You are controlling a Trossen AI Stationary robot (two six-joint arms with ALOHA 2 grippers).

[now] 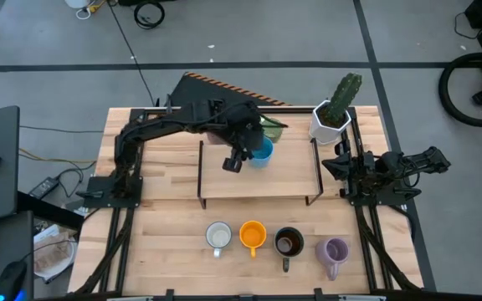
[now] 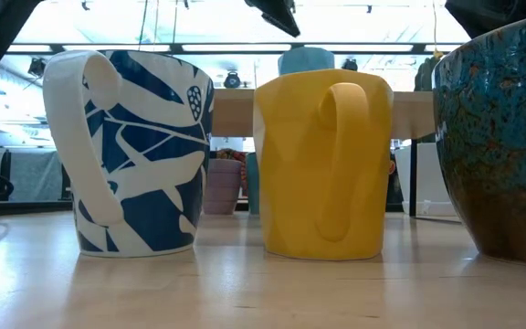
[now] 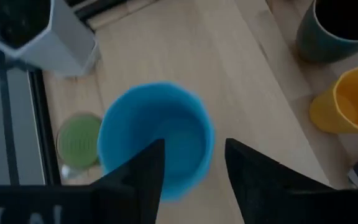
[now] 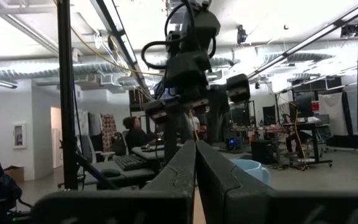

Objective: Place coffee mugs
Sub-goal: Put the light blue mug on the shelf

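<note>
High view: the left claw (image 1: 234, 161) hovers over the raised shelf (image 1: 291, 180) with the blue mug (image 1: 261, 151) at its 2 o'clock; the right claw (image 1: 341, 168), pressed together, waits at the surface's 3 o'clock edge. Left wrist view: the fingers (image 3: 143, 172) are part open above the upright mug, mouth up, long axis vertical, so lift straight up, avoiding the rim.
</note>
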